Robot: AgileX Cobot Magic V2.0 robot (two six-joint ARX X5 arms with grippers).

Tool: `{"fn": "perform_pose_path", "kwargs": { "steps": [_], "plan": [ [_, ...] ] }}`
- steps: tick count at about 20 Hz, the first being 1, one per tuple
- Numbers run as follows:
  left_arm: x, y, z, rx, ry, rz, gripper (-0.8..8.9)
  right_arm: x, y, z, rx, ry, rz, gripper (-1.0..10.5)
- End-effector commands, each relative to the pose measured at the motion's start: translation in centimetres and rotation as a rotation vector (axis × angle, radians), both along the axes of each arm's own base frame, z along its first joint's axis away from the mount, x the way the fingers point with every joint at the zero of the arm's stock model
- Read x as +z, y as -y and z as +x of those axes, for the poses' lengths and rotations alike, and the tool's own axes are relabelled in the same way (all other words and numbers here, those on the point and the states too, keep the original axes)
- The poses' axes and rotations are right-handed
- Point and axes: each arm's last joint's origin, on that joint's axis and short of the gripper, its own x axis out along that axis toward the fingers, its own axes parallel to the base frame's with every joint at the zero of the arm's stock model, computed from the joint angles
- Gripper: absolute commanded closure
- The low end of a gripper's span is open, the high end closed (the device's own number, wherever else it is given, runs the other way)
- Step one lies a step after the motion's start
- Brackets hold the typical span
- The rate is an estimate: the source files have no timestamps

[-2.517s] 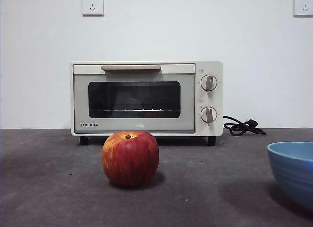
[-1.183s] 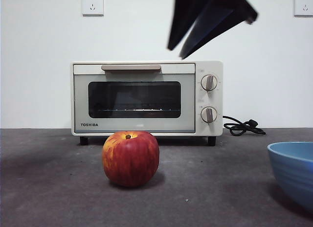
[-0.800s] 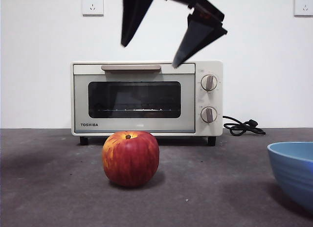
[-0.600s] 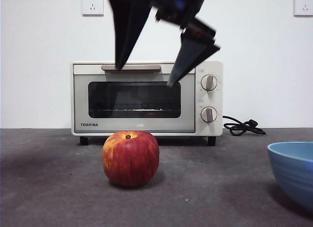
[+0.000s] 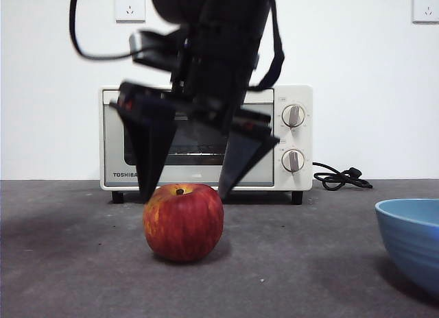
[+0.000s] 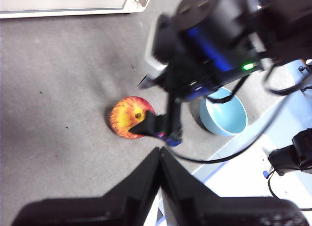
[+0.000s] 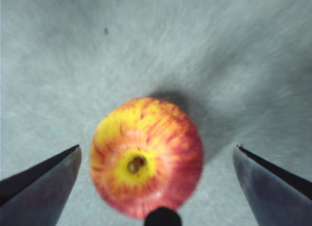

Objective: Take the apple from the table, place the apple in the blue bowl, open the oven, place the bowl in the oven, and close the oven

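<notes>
Apple [image 5: 183, 222] on the table [image 5: 75, 263], in front of the closed oven [image 5: 295, 136]. Right gripper [image 5: 186, 194] hangs directly above the fruit, jaws spread wide, one tip at each side of its top, not gripping. Bowl [image 5: 411, 239] stands empty, well apart at the table's edge. Left gripper [image 6: 160, 150] waits high above the table, jaws pressed together, holding nothing.

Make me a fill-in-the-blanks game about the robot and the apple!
1. The right gripper hangs over the apple with its jaws ____.
2. The apple sits on the ____, not in the blue bowl.
3. The oven door is ____.
4. The left gripper has its jaws ____.

Missing words: open; table; closed; shut
</notes>
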Motion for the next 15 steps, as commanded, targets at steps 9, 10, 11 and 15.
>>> {"fn": "perform_pose_path", "kwargs": {
  "steps": [9, 10, 11, 15],
  "plan": [
    [-0.1, 0.0, -0.2, -0.017, 0.000, 0.020, 8.19, -2.7, -0.9, 0.4, 0.018, -0.064, -0.021, 5.6],
    [-0.1, 0.0, -0.2, -0.017, 0.000, 0.020, 8.19, -2.7, -0.9, 0.3, 0.018, -0.064, -0.022, 7.4],
    [-0.1, 0.0, -0.2, -0.018, 0.002, 0.021, 8.19, -2.7, -0.9, 0.3, 0.018, -0.065, -0.023, 9.4],
    [-0.1, 0.0, -0.2, -0.023, 0.006, 0.026, 8.19, -2.4, -0.8, 0.3, 0.012, -0.065, -0.028, 9.6]
  ]
}}
